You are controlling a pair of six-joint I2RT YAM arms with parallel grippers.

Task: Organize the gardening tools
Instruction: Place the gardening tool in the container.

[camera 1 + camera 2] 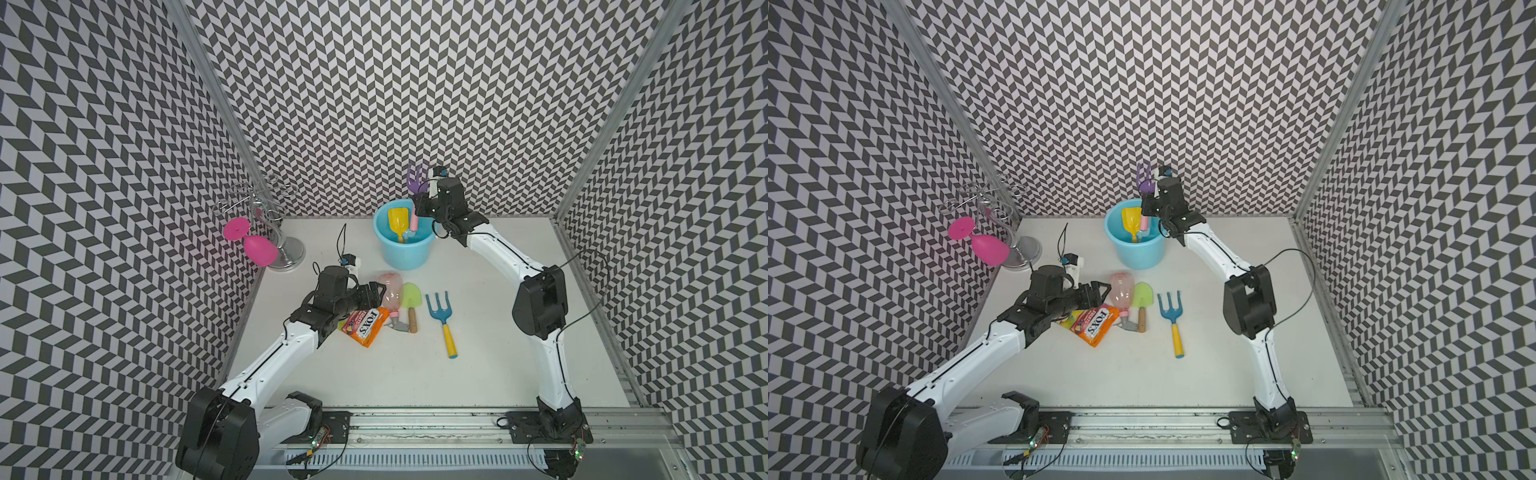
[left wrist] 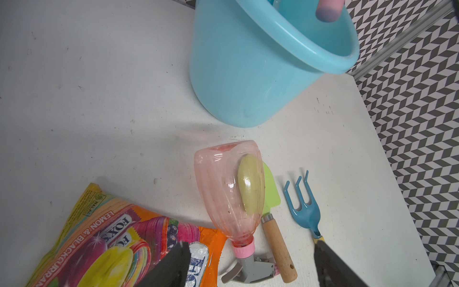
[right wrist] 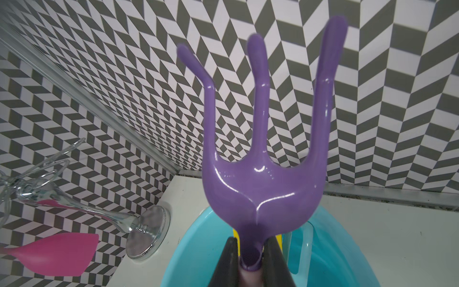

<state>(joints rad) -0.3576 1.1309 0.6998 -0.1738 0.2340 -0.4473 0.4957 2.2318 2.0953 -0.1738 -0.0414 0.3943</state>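
Both top views: right gripper [image 1: 417,202] pinched shut on the neck of a purple plastic hand fork with pink handle [image 1: 417,183], tines up, handle lowered into a light blue plastic bucket [image 1: 405,257]. Yellow plastic trowel [image 1: 397,222] already inside. Lying on the table, not yet collected: pink translucent spray bottle [image 1: 391,293], green trowel with wooden handle [image 1: 411,297], teal fork with yellow handle [image 1: 441,309]. Roughly half done, by judgement. Left gripper [image 1: 376,296] spread wide, empty, beside the bottle, over an orange candy bag [image 1: 365,330].

Left wrist view: shows the bottle touching the green trowel.

Right wrist view: shows the pinch up close, plus what looks like a pale blue tool [image 3: 306,244] in the bucket.
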